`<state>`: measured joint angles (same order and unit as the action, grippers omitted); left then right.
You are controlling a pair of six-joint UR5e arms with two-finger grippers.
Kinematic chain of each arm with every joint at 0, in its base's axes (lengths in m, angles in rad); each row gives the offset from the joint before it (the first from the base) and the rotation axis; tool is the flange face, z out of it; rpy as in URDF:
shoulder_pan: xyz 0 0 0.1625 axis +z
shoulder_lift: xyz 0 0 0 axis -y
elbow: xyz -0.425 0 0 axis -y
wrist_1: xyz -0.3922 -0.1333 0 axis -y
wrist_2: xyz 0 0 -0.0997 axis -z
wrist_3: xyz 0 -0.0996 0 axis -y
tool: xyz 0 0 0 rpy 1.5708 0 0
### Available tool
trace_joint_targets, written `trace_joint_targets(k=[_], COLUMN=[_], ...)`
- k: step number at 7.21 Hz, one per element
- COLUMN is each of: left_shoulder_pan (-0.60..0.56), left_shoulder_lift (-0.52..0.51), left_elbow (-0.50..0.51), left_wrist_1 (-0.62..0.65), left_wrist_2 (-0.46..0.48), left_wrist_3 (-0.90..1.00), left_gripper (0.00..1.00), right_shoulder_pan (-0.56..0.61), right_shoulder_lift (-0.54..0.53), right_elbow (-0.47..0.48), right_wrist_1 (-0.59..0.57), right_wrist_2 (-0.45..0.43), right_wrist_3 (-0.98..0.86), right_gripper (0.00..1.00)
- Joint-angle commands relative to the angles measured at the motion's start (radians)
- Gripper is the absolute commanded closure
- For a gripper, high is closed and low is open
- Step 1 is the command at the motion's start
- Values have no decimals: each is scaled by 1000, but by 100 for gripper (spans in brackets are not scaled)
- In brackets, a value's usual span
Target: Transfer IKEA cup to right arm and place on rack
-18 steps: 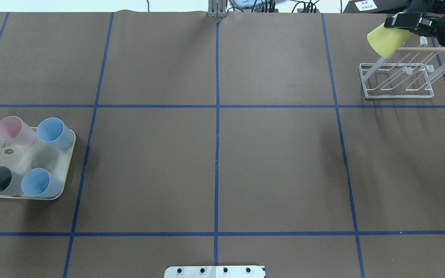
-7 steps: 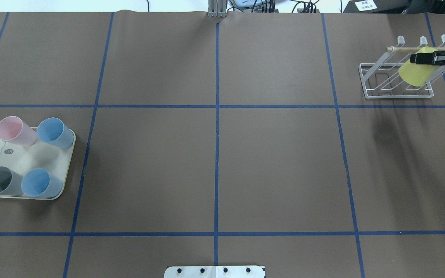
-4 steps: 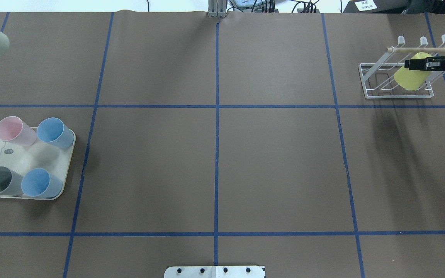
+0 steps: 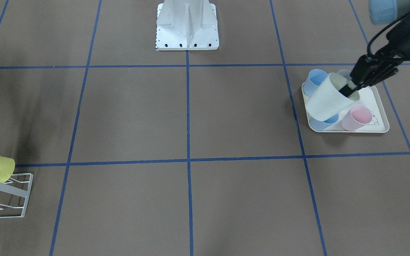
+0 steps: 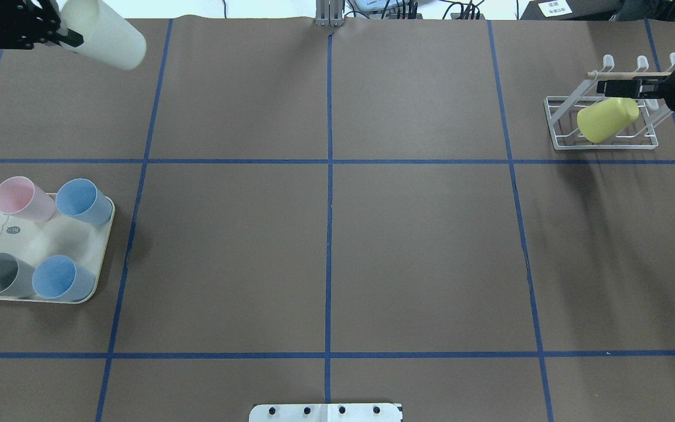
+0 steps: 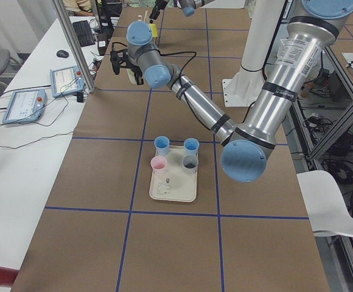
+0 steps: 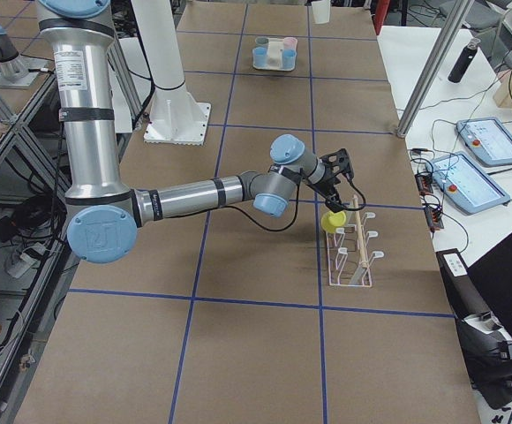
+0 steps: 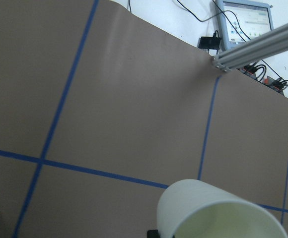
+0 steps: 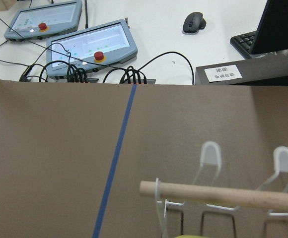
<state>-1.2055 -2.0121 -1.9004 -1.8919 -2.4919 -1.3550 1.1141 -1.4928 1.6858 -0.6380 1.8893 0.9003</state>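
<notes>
You've got the tray [image 5: 33, 237] of cups [image 5: 82, 199] nearest. Beyond it, the left gripper [image 4: 349, 90] clamps the cream cup [image 4: 326, 101] by the rim, raised off the table [image 5: 419, 246]. Far end: the yellow cup [image 5: 606, 119] lies tilted on the rack [image 5: 550, 122], with the right gripper [image 5: 602, 88] just above, jaws parted and empty.

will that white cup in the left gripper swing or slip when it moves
The white cup looks like thin plastic, so probably light. The left gripper pinches only its rim, cup hanging tilted, so it may pivot. Smooth tapered wall: likely slippery.
</notes>
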Motion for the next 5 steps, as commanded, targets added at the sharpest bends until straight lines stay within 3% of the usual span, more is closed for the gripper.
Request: trace_joint_targets(k=[1, 2, 5], left_shoulder_pan=[108, 180, 402], left_shoulder_lift=[-68, -94, -120], left_elbow=[15, 17, 30], left_wrist_1=[-161, -258, -557], left_wrist_2=[43, 153, 554], left_wrist_3=[-238, -389, -719], left_gripper=[100, 100, 100], right_shoulder_pan=[-3, -25, -164], right_shoulder_lift=[19, 22, 58], right_elbow=[101, 135, 123], right_wrist_1=[3, 44, 373], right_wrist_2=[22, 39, 34], right_wrist_3=[278, 439, 982], right_gripper=[2, 2, 2])
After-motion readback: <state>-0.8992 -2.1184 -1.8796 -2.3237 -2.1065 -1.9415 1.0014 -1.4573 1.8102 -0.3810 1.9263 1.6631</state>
